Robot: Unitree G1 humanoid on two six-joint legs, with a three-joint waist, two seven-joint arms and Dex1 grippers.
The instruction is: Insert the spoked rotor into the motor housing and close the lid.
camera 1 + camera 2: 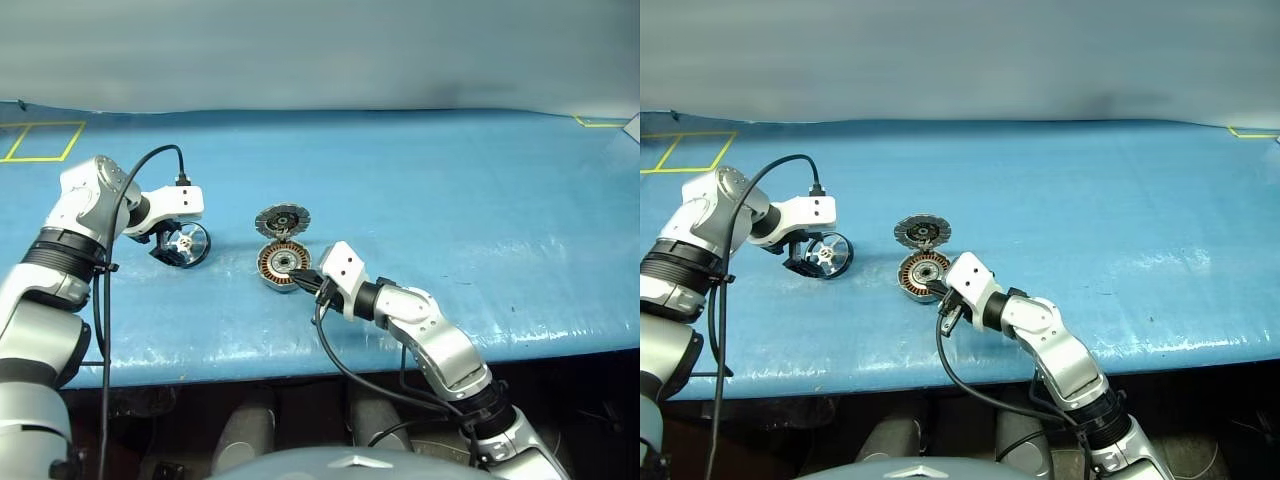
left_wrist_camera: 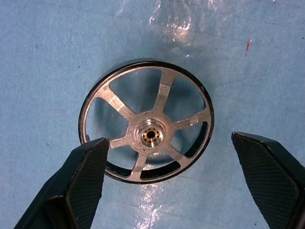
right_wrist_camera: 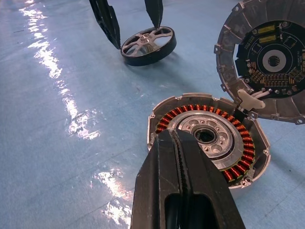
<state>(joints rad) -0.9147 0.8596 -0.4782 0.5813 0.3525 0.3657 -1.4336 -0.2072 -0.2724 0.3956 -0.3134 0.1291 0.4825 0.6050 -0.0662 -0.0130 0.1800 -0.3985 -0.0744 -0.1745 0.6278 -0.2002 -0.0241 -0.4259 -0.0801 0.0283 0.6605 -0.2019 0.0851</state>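
rotor (image 2: 147,136) thin, stiff, slick metal – I'd pinch rim | L gripper (image 2: 174,176) wide apart astride it | R gripper (image 3: 183,157) closed, empty, by housing (image 3: 209,138)

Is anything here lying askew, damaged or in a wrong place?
One thing: the spoked rotor sits tilted on the blue table, one edge lifted, between the open left gripper's fingers. The motor housing lies flat with its lid swung open. Nothing looks broken or spilled.
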